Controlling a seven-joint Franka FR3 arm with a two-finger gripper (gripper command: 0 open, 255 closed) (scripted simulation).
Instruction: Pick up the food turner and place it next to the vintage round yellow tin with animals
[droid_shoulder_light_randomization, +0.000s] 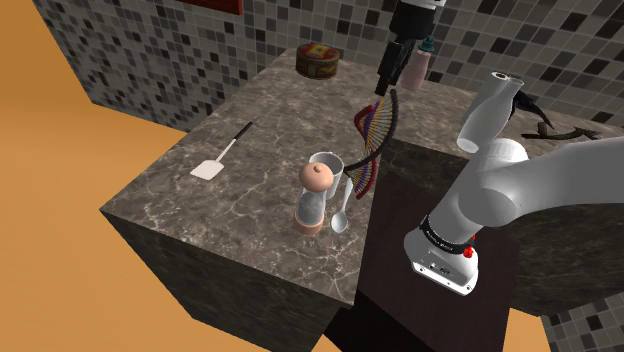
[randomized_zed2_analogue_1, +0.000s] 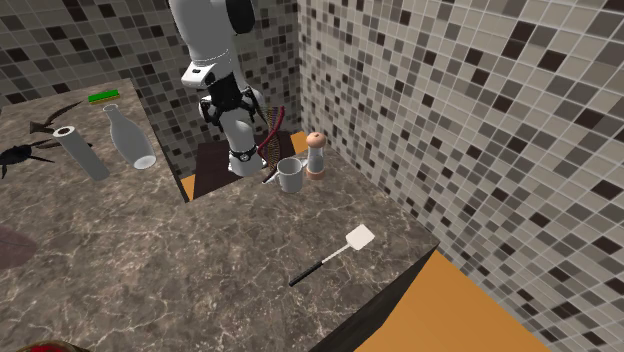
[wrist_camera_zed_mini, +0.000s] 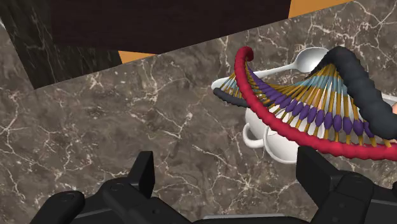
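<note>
The black two-finger tool (wrist_camera_zed_mini: 229, 167) is seen spread wide above the dark marbled surface (wrist_camera_zed_mini: 127, 121), with nothing held between its fingers. The white-bladed, black-handled food turner (droid_shoulder_light_randomization: 224, 151) is laid flat on that surface, well apart from the round yellow tin (droid_shoulder_light_randomization: 319, 60) and from the tool.

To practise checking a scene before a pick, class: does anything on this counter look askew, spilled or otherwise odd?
One thing: the twisted helix model with red and black strands leans steeply over the white mug by the edge of the counter, apparently propped on its rim. The food turner lies flat; nothing looks spilled.
</note>
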